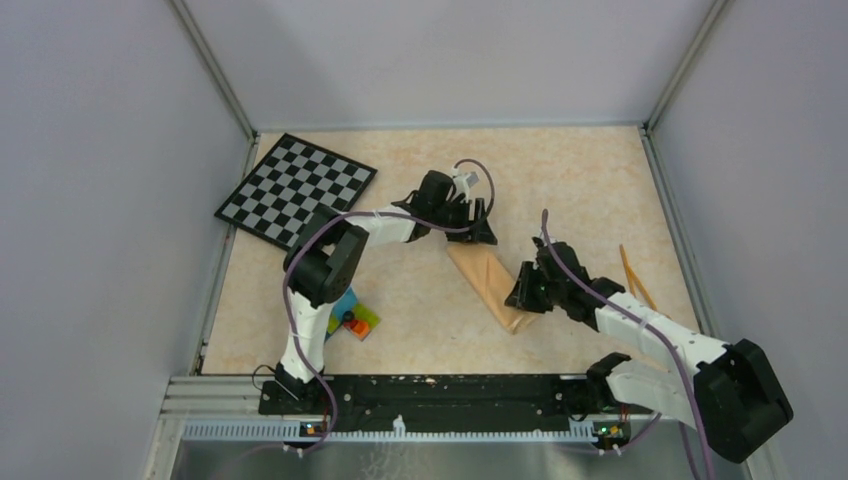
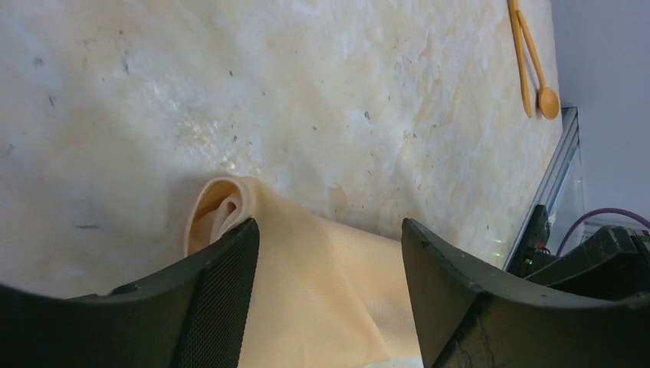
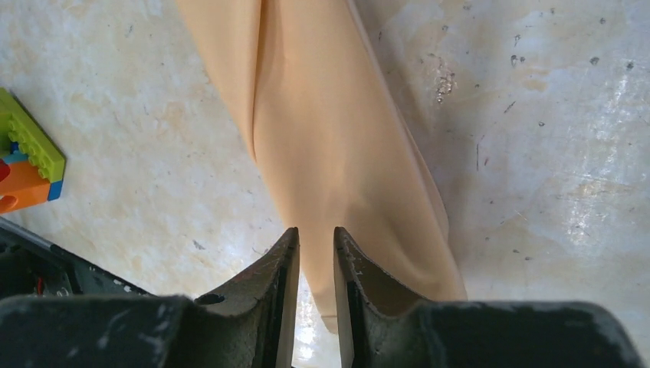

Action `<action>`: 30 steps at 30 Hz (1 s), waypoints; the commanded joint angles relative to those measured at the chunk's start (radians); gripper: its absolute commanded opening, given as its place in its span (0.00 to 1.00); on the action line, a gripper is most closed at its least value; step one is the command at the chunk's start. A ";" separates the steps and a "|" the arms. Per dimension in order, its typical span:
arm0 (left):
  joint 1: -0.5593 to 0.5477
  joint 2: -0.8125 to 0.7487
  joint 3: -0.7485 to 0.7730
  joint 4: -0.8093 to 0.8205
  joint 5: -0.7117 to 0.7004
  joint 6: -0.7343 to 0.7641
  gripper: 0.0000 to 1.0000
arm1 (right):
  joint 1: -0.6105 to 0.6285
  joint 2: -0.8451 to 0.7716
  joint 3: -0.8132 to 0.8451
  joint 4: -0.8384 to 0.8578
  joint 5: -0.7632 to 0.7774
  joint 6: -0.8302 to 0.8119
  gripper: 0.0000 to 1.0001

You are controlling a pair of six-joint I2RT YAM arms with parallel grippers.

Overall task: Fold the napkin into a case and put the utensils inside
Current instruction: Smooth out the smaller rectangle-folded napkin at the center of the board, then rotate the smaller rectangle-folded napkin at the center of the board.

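The napkin (image 1: 488, 280) lies folded as a narrow peach strip, a flat case, slanting across the table's middle. My left gripper (image 1: 480, 232) is at its far end, jaws wide apart and straddling the rolled end of the cloth (image 2: 230, 203); the gripper (image 2: 329, 230) holds nothing. My right gripper (image 1: 522, 295) is at the near end. In the right wrist view its jaws (image 3: 316, 234) stand almost together, tips on the cloth (image 3: 322, 115), opening and not pinching it. The utensils (image 1: 635, 275), two slim orange-yellow pieces, one a spoon (image 2: 546, 100), lie on the table to the right, apart from the cloth.
A checkerboard (image 1: 295, 188) lies at the back left. A cluster of coloured toy bricks (image 1: 355, 320) sits near the left arm's base and shows in the right wrist view (image 3: 27, 165). Grey walls and metal rails bound the table.
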 commanded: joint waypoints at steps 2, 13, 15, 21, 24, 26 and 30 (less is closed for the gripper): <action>0.018 0.000 0.129 -0.170 0.048 0.098 0.76 | 0.015 0.004 0.061 -0.067 -0.027 -0.029 0.23; 0.019 -0.201 -0.068 -0.119 0.038 0.023 0.81 | -0.032 -0.012 0.013 -0.122 0.066 0.027 0.26; 0.018 -0.231 -0.124 -0.061 0.041 -0.003 0.82 | -0.096 0.018 -0.012 -0.097 0.066 0.052 0.26; 0.019 -0.348 -0.173 -0.066 0.063 -0.014 0.84 | -0.282 0.147 0.024 -0.065 0.137 0.042 0.25; 0.018 -0.407 -0.193 -0.083 0.078 -0.016 0.85 | -0.330 0.254 0.125 -0.071 0.222 -0.022 0.25; 0.018 -0.435 -0.216 -0.063 0.096 -0.039 0.86 | -0.358 0.338 0.211 -0.065 0.329 -0.084 0.25; 0.016 -0.431 -0.262 0.019 0.140 -0.103 0.87 | -0.360 0.483 0.423 -0.084 0.362 -0.301 0.31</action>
